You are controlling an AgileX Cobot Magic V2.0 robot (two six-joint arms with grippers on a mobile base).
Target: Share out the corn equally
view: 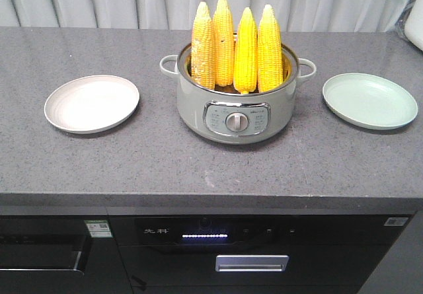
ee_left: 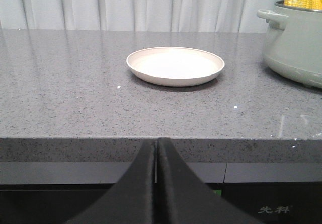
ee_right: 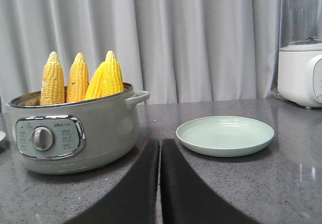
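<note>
At the grey counter's (view: 152,165) near side, the left gripper (ee_left: 157,142) and right gripper (ee_right: 160,143) both hold their fingers pressed together, empty. Four corn cobs (view: 246,49) stand upright in the electric pot (view: 234,119), between a white plate (view: 92,102) and a pale green plate (view: 370,100).

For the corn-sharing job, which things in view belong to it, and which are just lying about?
Belongs to the job:
- corn, four cobs standing upright in the electric pot
- white plate, bare
- green plate, bare

Just there:
- white countertop appliance beyond the green plate
- built-in unit under the counter
</note>
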